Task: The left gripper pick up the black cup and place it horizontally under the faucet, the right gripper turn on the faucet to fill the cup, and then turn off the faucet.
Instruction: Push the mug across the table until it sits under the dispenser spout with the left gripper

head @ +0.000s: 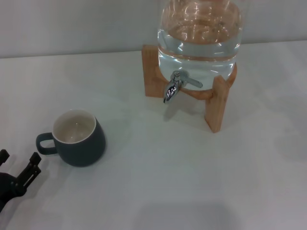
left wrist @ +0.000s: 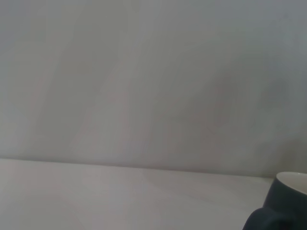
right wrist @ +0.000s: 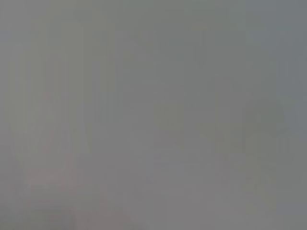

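We see a plain white desk [head: 158,182] filling most of the head view, its surface smooth and matte. Behind it we see a pale grey-white wall [head: 72,24], meeting the desk's far edge along a straight line that slopes slightly across the top of the view. We notice soft, even light on the desk, with a faint darker shadow patch [head: 182,215] near its front edge. In the left wrist view we see the same wall [left wrist: 144,72] above a strip of desk [left wrist: 96,196]. The right wrist view gives us only a uniform grey field.
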Robot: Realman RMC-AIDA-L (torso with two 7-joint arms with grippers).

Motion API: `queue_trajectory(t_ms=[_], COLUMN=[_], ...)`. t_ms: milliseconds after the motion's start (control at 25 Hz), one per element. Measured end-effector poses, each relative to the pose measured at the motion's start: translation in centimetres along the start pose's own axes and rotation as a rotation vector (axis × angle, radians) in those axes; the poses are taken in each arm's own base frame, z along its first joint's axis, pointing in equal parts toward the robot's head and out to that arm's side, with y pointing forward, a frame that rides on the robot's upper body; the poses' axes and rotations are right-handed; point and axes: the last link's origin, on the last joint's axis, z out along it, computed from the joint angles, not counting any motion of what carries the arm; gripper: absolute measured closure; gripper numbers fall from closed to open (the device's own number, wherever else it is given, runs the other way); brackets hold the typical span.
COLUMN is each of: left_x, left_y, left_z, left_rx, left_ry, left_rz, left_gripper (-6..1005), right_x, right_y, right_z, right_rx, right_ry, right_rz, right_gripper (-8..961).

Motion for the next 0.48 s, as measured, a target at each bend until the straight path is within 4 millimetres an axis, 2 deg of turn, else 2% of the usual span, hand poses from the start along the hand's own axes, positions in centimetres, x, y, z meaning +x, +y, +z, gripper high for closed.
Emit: queue_trajectory(t_ms=[480], left_x=[0.13], left_y=[-0.13], left_z=[0.31], left_rx=[0.003], left_ry=[0.000], left_rz=[-0.008], left_gripper=[107], right_x=[0.08], right_y=[-0.08], right_z=[-0.26], right_rx=[0.005], right_ry=[0.002], right_rz=[0.001], right_gripper=[109])
